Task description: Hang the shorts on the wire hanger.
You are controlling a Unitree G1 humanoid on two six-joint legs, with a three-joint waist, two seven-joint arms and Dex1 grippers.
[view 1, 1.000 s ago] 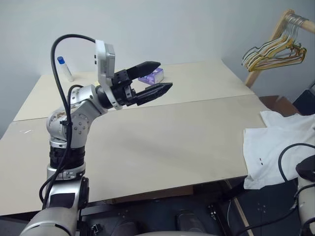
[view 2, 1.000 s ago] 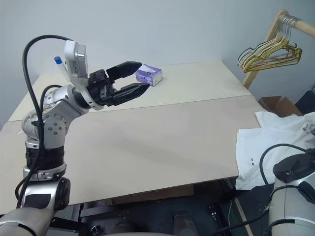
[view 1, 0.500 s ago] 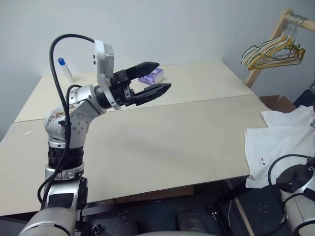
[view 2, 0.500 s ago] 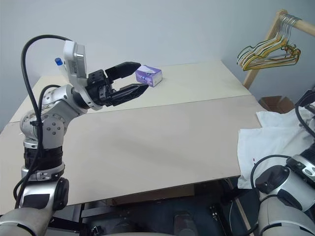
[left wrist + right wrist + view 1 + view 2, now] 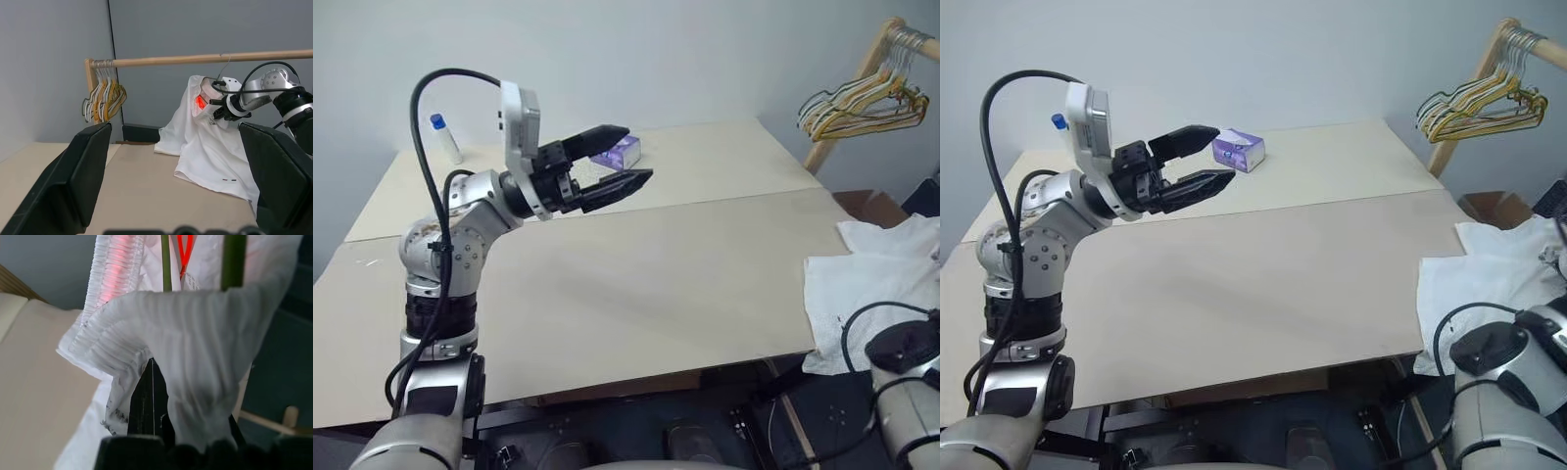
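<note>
**Shorts gripped at the rail**

The right claw (image 5: 213,111) is clamped on the shorts (image 5: 205,152) (at the gathered waistband), lifted beside the wire hanger (image 5: 222,73) on the wooden rail (image 5: 195,59), hems trailing onto the desk (image 5: 656,274). The left claw (image 5: 626,157) hovers apart.

Shorts (image 5: 886,284): cut off by the right picture edge in the eye views. Right gripper (image 5: 151,396): fingertips hidden under the gathered waistband. Wire hanger (image 5: 222,68): mostly hidden inside the cloth. Small purple box (image 5: 1238,149): printing too small to read.

Soft white cloth shorts (image 5: 205,142) with ribbed waistband; matt beige table (image 5: 636,284); smooth wooden rail (image 5: 195,59).
</note>
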